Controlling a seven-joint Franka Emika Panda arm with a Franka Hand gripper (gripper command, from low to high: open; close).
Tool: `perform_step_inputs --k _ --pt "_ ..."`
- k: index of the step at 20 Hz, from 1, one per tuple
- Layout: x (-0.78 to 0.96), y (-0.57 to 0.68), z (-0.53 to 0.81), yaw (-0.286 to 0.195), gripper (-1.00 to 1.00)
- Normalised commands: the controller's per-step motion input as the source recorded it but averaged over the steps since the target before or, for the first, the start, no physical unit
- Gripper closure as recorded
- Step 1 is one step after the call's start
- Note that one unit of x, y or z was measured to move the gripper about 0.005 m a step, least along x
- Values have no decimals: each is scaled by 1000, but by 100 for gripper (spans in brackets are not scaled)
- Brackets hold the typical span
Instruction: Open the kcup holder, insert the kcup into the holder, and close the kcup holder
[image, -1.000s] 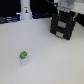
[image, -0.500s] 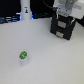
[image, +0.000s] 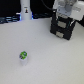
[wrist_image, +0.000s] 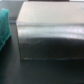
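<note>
- Little has shifted since the earlier frames: the white robot gripper (image: 63, 11) stays low over the black boxy kcup holder (image: 63, 28) at the far side of the exterior view's right.
- Whether its jaws are released or clenched cannot be told.
- Well apart, the small white kcup with a bright green top (image: 23, 55) stands on the pale bench (image: 50, 60).
- A tall white robot arm column stands at the back.
- The wrist view shows a blurred grey block (wrist_image: 50, 35).

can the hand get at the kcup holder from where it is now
Probably yes: the hand hangs right over the kcup holder with nothing visible between them; the kcup sits far off on the table.
</note>
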Motion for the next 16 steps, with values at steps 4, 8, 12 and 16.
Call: perform_step_inputs --k 4,8,12,16 --pt "22 -8 -14 -3 100" --pt "22 -10 -13 -4 100" --pt "385 -84 97 -21 100" --pt "703 -244 209 -35 100"
